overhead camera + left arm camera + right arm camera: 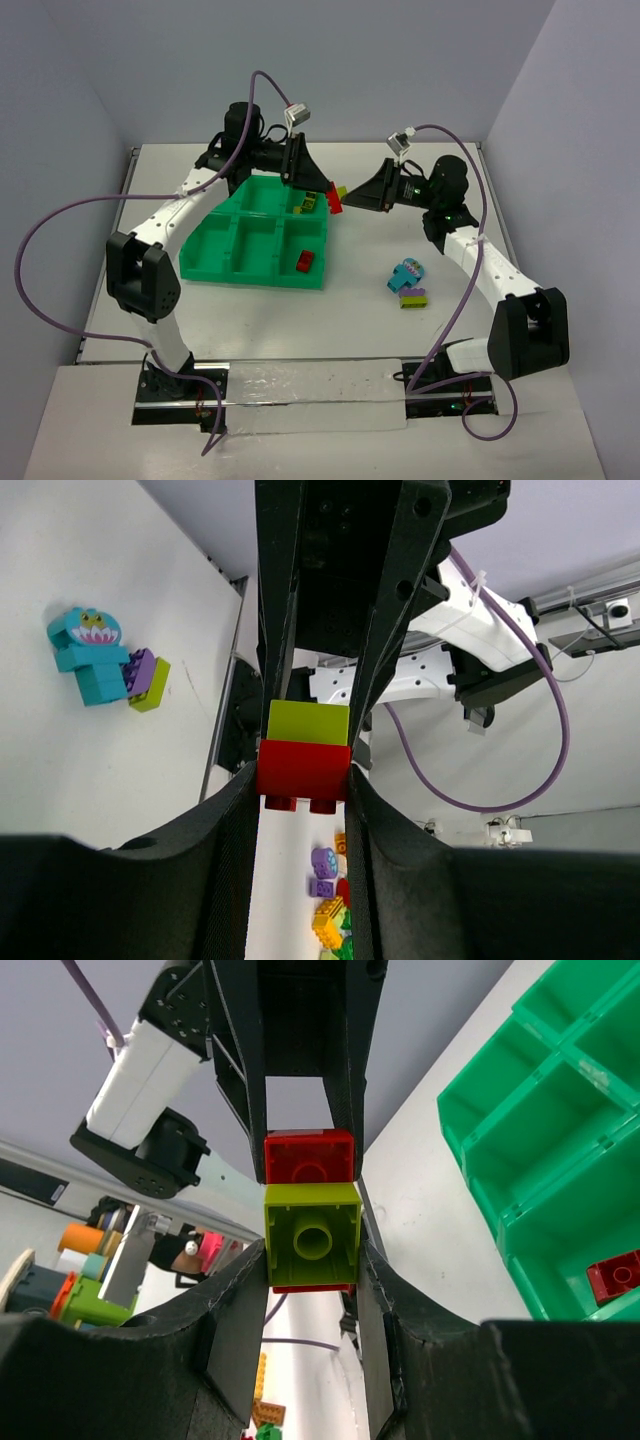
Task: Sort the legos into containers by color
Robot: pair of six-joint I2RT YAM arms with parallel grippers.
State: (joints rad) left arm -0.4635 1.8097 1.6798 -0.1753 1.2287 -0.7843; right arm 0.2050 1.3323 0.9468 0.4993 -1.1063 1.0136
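Note:
My left gripper point(325, 197) is shut on a red brick point(334, 204), seen between its fingers in the left wrist view point(303, 770). My right gripper point(348, 193) is shut on a yellow-green brick point(340, 189), seen in the right wrist view point(312, 1237). The two bricks are stuck together, held in the air just right of the green tray's point(200, 270) back right compartment. That compartment holds a few small bricks point(308, 203). A red brick point(305, 262) lies in the front right compartment, also in the right wrist view point(617, 1275).
A cyan brick figure point(408, 275) and a purple and yellow-green pair point(414, 298) lie on the table right of the tray. They also show in the left wrist view point(88, 655). Walls close in the table at the back and both sides.

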